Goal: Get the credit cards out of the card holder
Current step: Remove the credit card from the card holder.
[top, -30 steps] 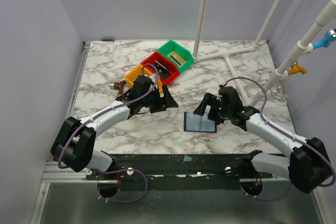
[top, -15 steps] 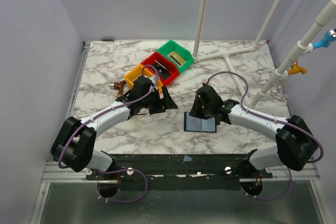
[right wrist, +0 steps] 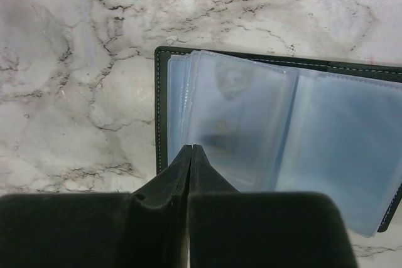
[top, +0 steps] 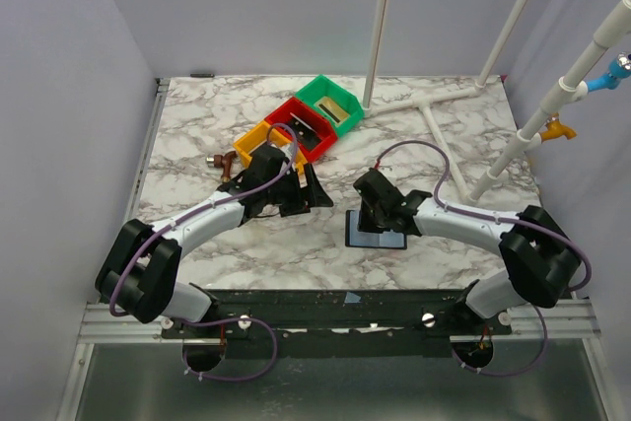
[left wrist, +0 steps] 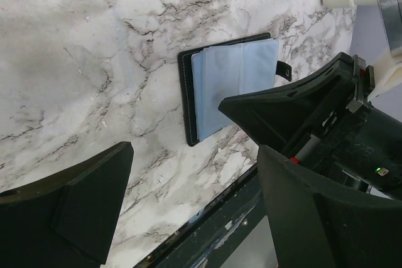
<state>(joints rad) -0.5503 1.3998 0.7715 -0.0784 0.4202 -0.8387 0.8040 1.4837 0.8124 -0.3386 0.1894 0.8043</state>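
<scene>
From above, the holder [top: 376, 237] lies open on the marble table [top: 197, 125]; your right gripper [top: 378, 216] sits over it, the left gripper [top: 308, 189] gapes empty near the bins [top: 296, 130]; at the right wrist, the jaws are pressed together, nothing visibly caught; work them under one limp, glossy sleeve [right wrist: 239, 117]; cards unclear.

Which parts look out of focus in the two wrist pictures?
Right wrist view: the shut black right tool is soft, the open black bifold card holder slightly hazy. Left wrist view: the open left tool looks soft; the card holder looks sharp.
</scene>
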